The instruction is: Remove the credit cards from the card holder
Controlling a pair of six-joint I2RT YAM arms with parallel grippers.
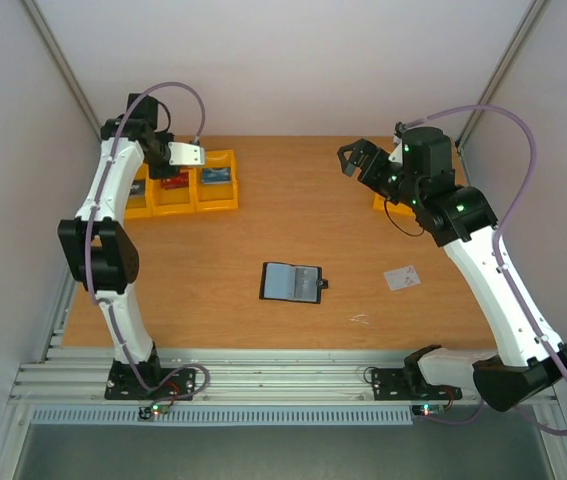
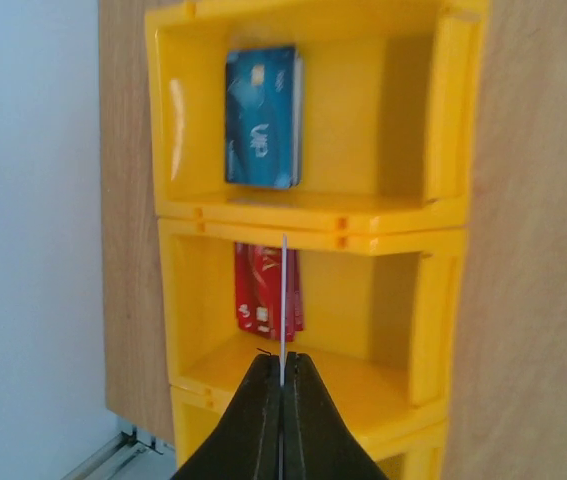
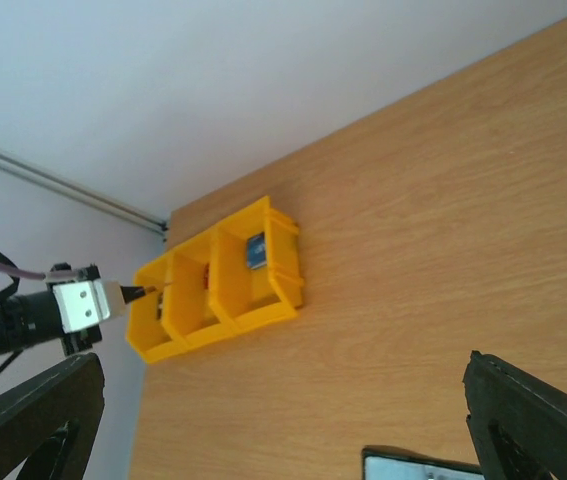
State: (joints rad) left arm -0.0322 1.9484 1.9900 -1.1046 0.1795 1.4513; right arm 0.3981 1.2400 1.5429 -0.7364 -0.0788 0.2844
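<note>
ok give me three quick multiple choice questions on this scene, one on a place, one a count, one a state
1. Where is the card holder?
A. standing upright against the back wall
B. lying open on the table, between the two arms
C. hanging over the near edge

2. How many yellow bins are in the row at the back left?
A. two
B. three
C. five

3. What state is the right claw in?
A. open and empty
B. shut on a card
C. shut on the card holder

Answers:
1 B, its grey-blue inside faces up, flat on the wood.
2 B, three bins sit side by side in the top and right wrist views.
3 A, its fingers are spread wide with nothing between them.
</note>
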